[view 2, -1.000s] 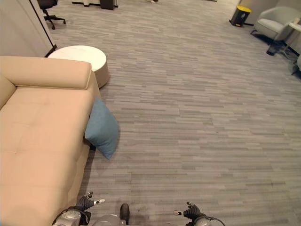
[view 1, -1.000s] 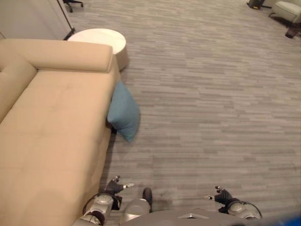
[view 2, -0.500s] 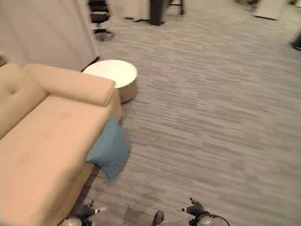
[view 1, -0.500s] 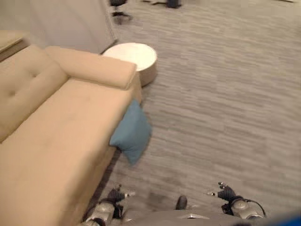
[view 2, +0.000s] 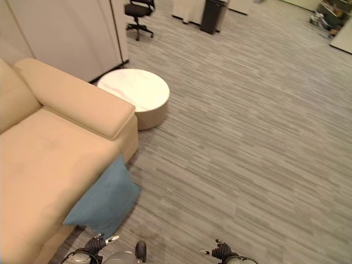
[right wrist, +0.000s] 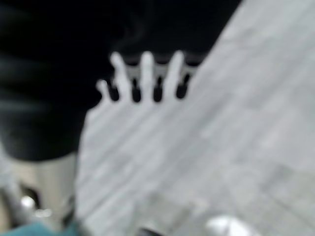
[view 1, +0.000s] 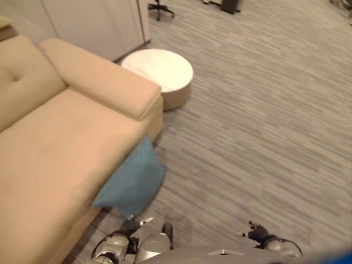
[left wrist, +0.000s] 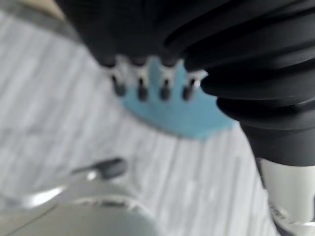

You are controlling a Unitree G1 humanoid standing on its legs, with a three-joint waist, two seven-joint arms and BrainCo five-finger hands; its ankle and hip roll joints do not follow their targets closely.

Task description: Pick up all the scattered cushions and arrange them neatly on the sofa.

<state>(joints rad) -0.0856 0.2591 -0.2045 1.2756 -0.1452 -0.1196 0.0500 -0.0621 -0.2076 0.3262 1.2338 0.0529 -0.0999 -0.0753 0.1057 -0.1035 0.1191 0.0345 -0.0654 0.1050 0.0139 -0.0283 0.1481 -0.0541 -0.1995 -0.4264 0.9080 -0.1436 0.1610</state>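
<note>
A soft blue-teal square fabric cushion (view 1: pixel 131 186) lies on the grey wood-plank floor (view 1: pixel 264 126), propped against the front edge of the long beige upholstered sofa (view 1: pixel 60 143), one corner tucked up against the sofa near its padded armrest (view 2: pixel 77 104). The sofa's seat carries no cushions. Just past the armrest stands a low round white bench (view 2: pixel 135 94) with a cream side wall, close to the sofa's end. Beyond it rises a pale panelled wall (view 2: pixel 66 33), and a black swivel office chair (view 2: pixel 137 12) stands farther back. The left hand (view 1: pixel 135 224) hangs low near the cushion, fingers relaxed and straight, holding nothing. The right hand (view 1: pixel 254 233) hangs well apart over bare floor, fingers likewise loose and empty.
</note>
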